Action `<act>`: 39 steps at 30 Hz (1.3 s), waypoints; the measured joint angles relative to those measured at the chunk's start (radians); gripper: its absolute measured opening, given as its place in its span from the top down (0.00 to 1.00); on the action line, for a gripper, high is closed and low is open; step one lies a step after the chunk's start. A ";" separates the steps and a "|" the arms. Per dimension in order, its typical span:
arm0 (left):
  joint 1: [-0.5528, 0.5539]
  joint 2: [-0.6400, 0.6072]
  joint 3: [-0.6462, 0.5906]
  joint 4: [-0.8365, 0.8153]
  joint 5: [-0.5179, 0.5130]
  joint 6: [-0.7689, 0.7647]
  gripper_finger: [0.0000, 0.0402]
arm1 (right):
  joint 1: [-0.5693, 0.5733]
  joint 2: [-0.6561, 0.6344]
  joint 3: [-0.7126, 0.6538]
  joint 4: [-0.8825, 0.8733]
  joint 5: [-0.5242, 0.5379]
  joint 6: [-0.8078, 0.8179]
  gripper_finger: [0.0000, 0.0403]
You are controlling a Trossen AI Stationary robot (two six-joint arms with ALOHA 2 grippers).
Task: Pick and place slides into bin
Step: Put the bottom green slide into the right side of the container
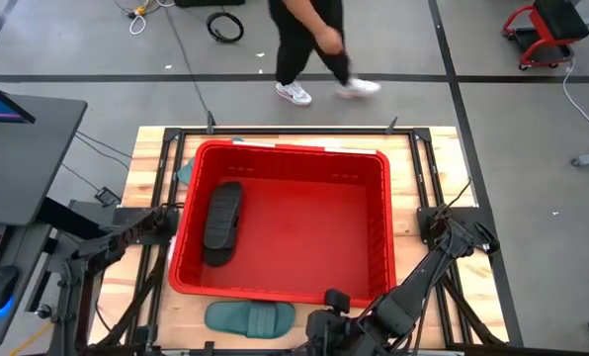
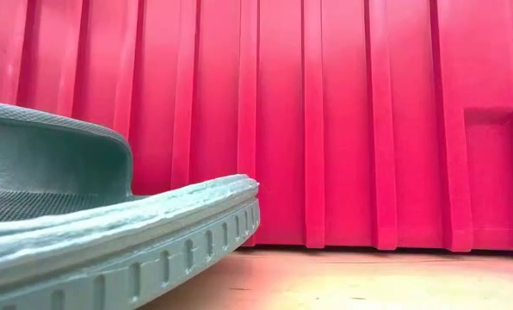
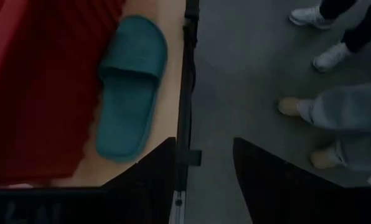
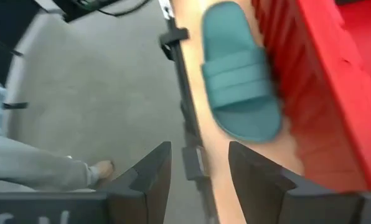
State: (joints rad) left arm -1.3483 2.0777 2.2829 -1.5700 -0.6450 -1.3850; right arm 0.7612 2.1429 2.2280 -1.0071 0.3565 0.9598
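I see my right gripper (image 4: 197, 171) low by the near edge of the desk (image 1: 146, 163), past the near wall of the red bin (image 1: 287, 287). Its two dark fingers (image 4: 149, 171) stand apart with nothing between them, so it is open and holds no shoe. Just ahead of it a teal slide (image 4: 238, 81) lies flat on the wood, right beside the outside of the bin wall. From above, this same teal slide (image 1: 250, 318) sits next to the gripper, between the bin and the desk edge.

My left gripper (image 3: 204, 180) is at the other side, by the bin's left wall. Its fingers (image 3: 154, 171) are also apart and empty, so it is open too. In front of it I see the same teal slide (image 3: 129, 87) lying on the desk, close against the bin, near the black rail at the desk edge.

Inside the bin, a black slide (image 1: 222, 222) lies on the red floor, close to the left wall, nearer to my left gripper than to my right one.

A person (image 1: 309, 44) walks on the floor beyond the far side of the desk. More legs and shoes (image 3: 335, 118) stand on the floor past my left gripper.
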 joint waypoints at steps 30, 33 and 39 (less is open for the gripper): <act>0.191 -0.249 -0.601 0.084 0.012 0.015 0.59 | 0.004 0.000 0.000 -0.283 -0.001 0.125 0.59; 0.221 -0.335 -0.693 0.189 0.014 0.076 0.59 | 0.004 0.000 0.000 -0.365 -0.010 0.169 0.59; 0.325 -0.391 -0.759 0.334 0.024 0.279 0.61 | 0.025 0.000 0.000 -0.493 -0.040 0.257 0.59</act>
State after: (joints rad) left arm -1.0230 1.6865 1.5239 -1.2362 -0.6211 -1.1062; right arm 0.7859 2.1429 2.2280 -1.5005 0.3162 1.2172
